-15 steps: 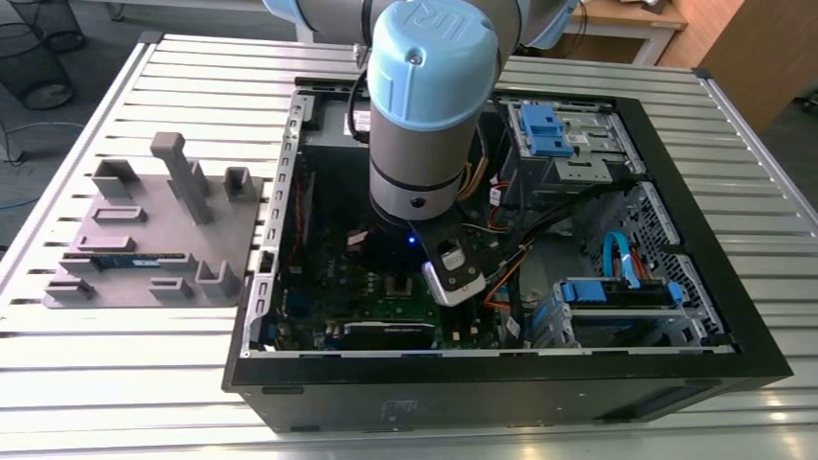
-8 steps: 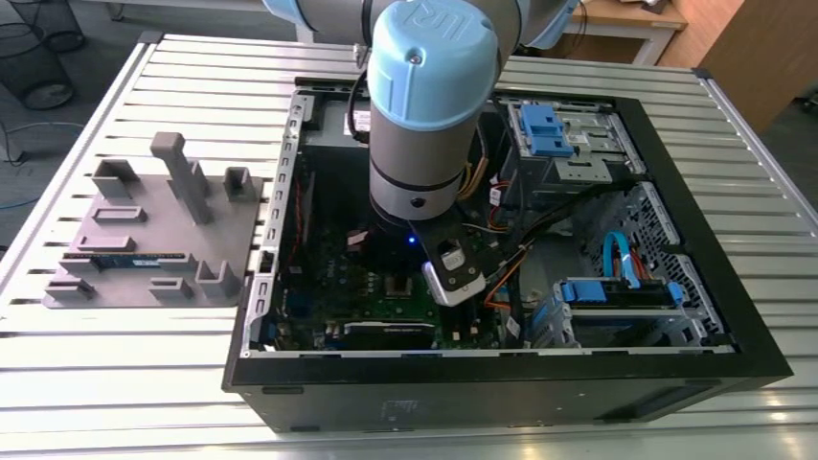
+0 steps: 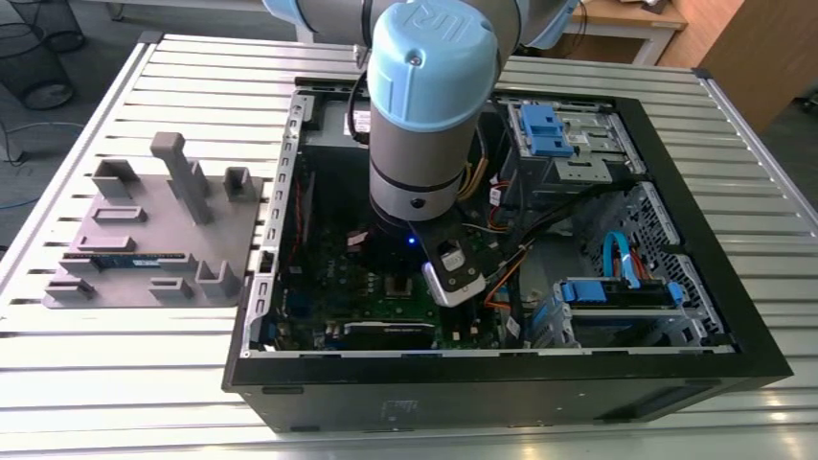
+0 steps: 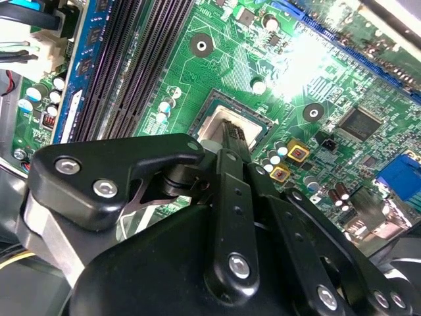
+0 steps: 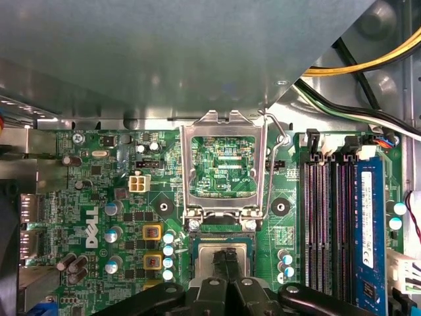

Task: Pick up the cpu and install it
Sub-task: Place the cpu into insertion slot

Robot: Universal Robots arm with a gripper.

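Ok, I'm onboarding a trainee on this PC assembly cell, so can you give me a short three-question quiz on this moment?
1. True or false: the silver rectangular metal socket frame is swung open on the green motherboard.
2. On which side of the exterior view does the grey plastic fixture tray lie from the black computer case?
3. The gripper hangs over: A) the tray; B) the small flat silvery square cpu at the socket; C) the case's rim.
Key: 1 true; 2 the left; 3 B.
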